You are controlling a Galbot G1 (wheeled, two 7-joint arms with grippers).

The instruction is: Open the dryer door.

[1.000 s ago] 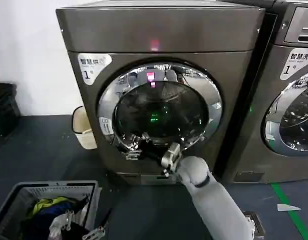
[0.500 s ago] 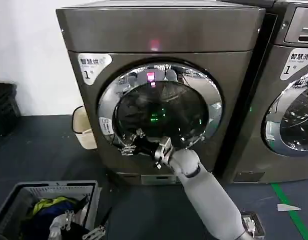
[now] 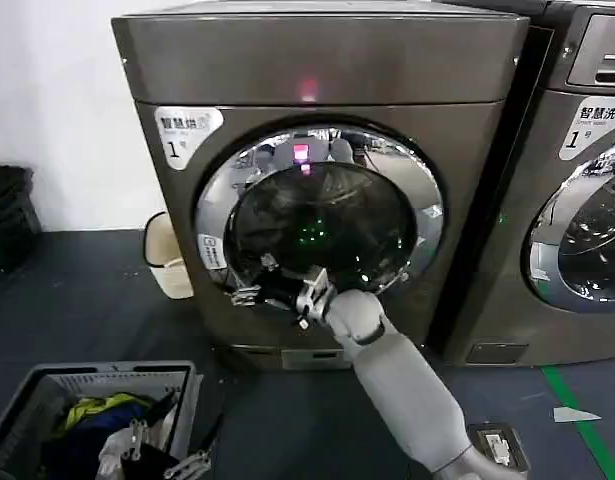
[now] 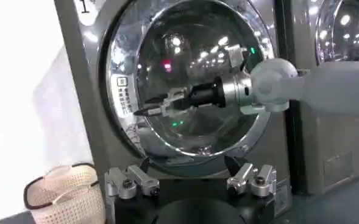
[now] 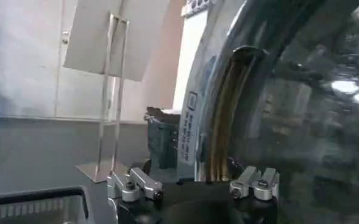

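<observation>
Right gripper: the right gripper (image 3: pixel 249 288) has crept leftward along the lower part of the dryer door (image 3: pixel 320 215) over the last second, from low centre to the lower-left edge of the chrome ring beside the small white sticker (image 3: pixel 212 251).
Jaws: parted, tips by the ring's inner edge, nothing clamped between them.
Dryer door: closed, flush in the front of the left machine; the neighbouring machine's door (image 3: pixel 579 235) sits at the right edge.
Left gripper: the left gripper (image 4: pixel 190 181) hangs back, low in front of the machine, jaws spread, idle.
Meaning: the reach looks nearly complete; judged next is a hook or pinch on the ring's left edge, then a pull.
</observation>
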